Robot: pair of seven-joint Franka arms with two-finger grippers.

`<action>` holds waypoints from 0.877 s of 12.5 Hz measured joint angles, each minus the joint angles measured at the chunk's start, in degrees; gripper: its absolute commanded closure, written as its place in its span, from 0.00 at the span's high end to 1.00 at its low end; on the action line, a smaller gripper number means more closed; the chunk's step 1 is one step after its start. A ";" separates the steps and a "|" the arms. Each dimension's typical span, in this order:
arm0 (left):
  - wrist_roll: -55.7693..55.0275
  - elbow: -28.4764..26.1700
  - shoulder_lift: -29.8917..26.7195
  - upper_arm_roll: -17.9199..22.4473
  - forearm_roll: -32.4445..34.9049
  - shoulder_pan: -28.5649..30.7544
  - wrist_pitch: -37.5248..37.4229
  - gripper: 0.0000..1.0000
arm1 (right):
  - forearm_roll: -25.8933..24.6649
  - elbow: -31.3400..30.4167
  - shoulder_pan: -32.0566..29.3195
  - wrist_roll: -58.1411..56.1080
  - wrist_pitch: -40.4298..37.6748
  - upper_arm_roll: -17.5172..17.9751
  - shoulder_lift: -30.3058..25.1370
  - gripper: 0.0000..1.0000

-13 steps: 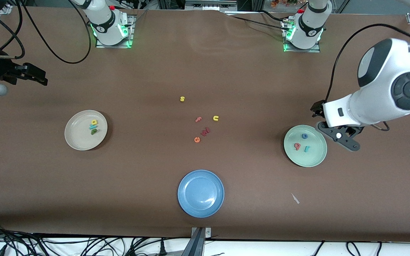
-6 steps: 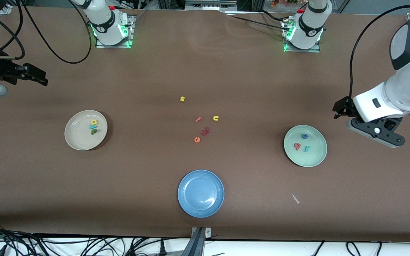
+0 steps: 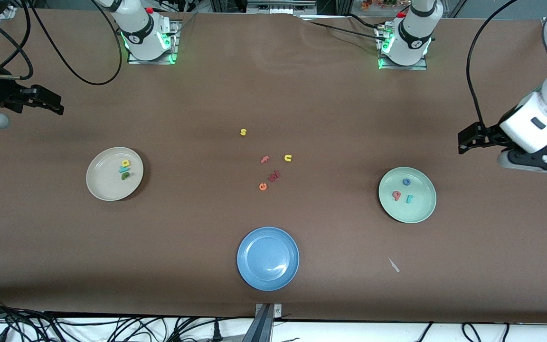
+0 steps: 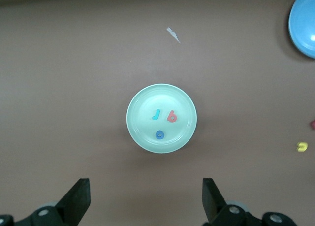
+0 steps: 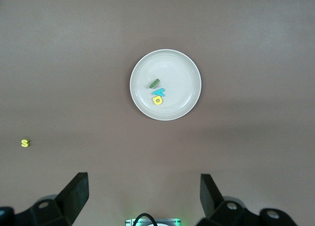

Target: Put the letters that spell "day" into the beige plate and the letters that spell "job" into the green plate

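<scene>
Front view: beige plate [image 3: 114, 174] at nine o'clock holding yellow d [image 3: 125, 163], teal y [image 3: 123, 169], dark green a [image 3: 125, 175]; green plate [image 3: 407, 194] at three o'clock holding blue o [image 3: 406, 181], pink-red b [image 3: 397, 195], teal j [image 3: 410, 198].

Left wrist view: left gripper [image 4: 146, 201] spread, empty, above the table beside the green plate [image 4: 142, 137].

Right wrist view: right gripper [image 5: 143, 196] spread, empty, above the table beside the beige plate [image 5: 187, 78].

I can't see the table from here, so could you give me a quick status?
Left gripper open, empty. Right gripper open, waiting. "day" letters in beige plate, "job" letters in green plate. Nothing in the way.
</scene>
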 measured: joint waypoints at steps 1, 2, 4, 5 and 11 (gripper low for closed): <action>-0.21 -2.73 -1.58 0.85 -0.32 0.00 2.21 1.00 | 0.00 0.00 0.00 0.00 0.00 0.00 0.00 1.00; -0.27 -5.48 -3.11 1.29 -0.33 -0.03 4.22 1.00 | 0.00 0.00 0.00 0.00 0.00 0.00 0.01 1.00; -0.68 -9.60 -6.16 1.49 -0.33 -0.23 5.50 1.00 | 0.00 0.00 0.00 0.00 0.00 0.00 0.02 1.00; -0.81 -11.03 -7.57 1.50 -0.33 -0.47 5.51 1.00 | 0.00 0.00 0.00 0.01 0.00 0.00 0.03 1.00; -0.96 -13.32 -9.71 2.01 -0.32 -1.92 5.37 1.00 | 0.00 0.00 0.00 0.01 -0.01 0.00 0.03 1.00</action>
